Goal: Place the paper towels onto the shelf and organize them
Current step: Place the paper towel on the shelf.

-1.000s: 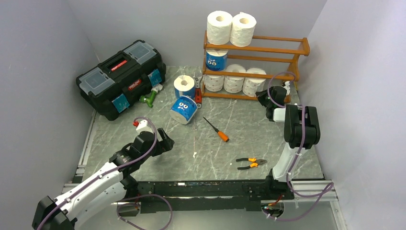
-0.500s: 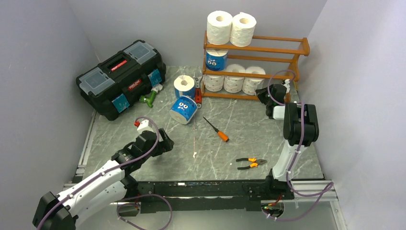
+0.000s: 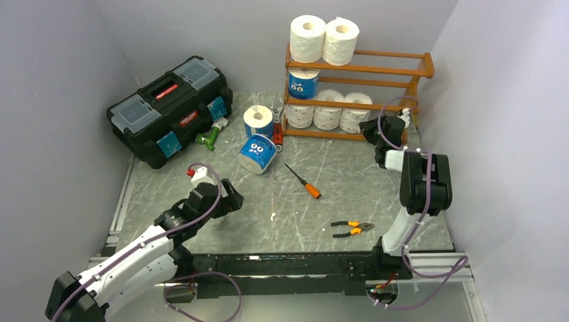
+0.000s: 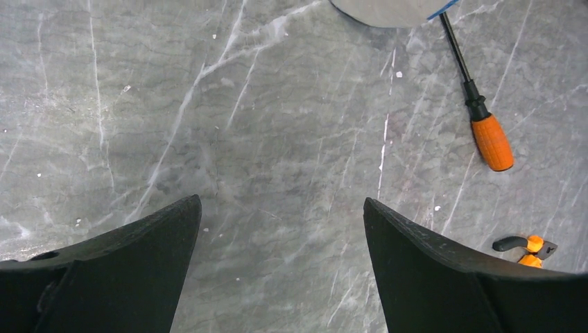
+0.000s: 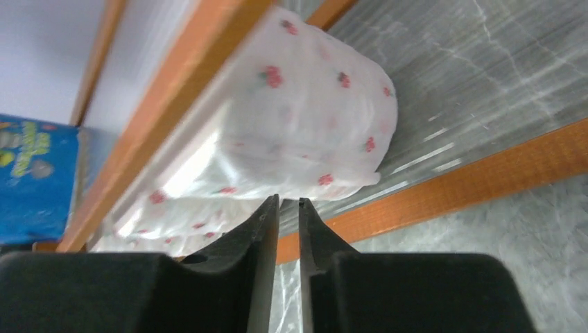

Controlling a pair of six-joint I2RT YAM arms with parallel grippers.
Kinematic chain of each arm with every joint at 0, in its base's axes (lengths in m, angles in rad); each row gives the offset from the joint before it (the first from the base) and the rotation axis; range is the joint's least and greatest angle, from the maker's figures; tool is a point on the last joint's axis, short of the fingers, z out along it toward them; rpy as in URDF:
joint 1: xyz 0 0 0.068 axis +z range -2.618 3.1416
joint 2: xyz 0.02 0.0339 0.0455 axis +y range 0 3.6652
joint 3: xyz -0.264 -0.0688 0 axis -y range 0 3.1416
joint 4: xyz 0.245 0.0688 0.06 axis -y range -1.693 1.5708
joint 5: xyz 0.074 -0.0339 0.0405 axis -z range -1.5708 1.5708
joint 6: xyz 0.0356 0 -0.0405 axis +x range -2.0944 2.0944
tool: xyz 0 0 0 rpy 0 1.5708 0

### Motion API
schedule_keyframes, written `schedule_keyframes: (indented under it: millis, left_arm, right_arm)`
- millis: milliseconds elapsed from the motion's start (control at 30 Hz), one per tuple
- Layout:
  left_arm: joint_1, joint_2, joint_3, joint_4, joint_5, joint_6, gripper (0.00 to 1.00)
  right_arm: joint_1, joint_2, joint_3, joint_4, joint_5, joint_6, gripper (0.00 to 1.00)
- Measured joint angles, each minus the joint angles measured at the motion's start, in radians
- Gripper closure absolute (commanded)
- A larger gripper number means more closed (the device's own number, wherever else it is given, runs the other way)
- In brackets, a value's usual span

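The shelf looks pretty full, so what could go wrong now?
The right gripper sits close to the bottom white roll on the shelf; a nudge might push it crooked. The two rolls on top rest at one end and could tumble if the shelf is bumped. The screwdriver lies near the blue rolls still waiting on the table.

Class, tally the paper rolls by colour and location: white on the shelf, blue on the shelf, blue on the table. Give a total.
White rolls on the shelf: 5 (top; bottom)
Blue roll on shelf: 1
Blue rolls on the table: 2 ()
Total: 8
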Motion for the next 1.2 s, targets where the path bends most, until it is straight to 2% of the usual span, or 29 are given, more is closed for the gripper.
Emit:
schedule_keyframes:
  millis: [233,300,433,533,567,633,667,767,900,1033,1200]
  left_arm:
    - [0.000,-0.076,0.000,0.001,0.001,0.000,0.06]
    - [0.000,-0.094,0.000,0.000,0.002,0.000,0.06]
    - [0.000,-0.122,0.000,-0.014,0.002,0.000,0.05]
    - [0.000,-0.147,0.000,-0.032,-0.001,-0.004,0.04]
    - [0.000,-0.156,0.000,-0.038,-0.005,-0.005,0.04]
    - [0.000,-0.164,0.000,-0.043,-0.016,-0.009,0.02]
    - [0.000,-0.163,0.000,-0.045,-0.021,-0.010,0.02]
    - [0.000,-0.147,0.009,-0.042,-0.032,-0.012,0.01]
    - [0.001,-0.089,0.029,0.034,-0.037,-0.014,0.01]
    - [0.003,-0.013,0.004,0.256,-0.034,-0.039,0.01]
    - [0.028,0.137,-0.005,0.480,0.008,-0.060,0.00]
  right_arm:
    - [0.034,-0.304,-0.096,-0.139,0.081,-0.028,0.60]
    - [0.069,-0.411,-0.135,-0.203,0.129,-0.039,0.58]
    - [0.214,-0.558,-0.134,-0.422,0.272,-0.047,0.57]
    - [0.347,-0.600,-0.083,-0.632,0.413,-0.048,0.52]
    - [0.395,-0.611,-0.063,-0.708,0.463,-0.034,0.41]
    - [0.436,-0.638,-0.056,-0.799,0.508,-0.002,0.12]
    - [0.437,-0.657,-0.063,-0.837,0.514,0.005,0.06]
    - [0.420,-0.717,-0.125,-0.880,0.496,0.005,0.05]
    - [0.407,-0.802,-0.291,-0.838,0.348,-0.044,0.06]
    - [0.409,-0.875,-0.414,-0.789,0.199,-0.095,0.07]
    - [0.409,-0.938,-0.431,-0.739,0.110,-0.146,0.08]
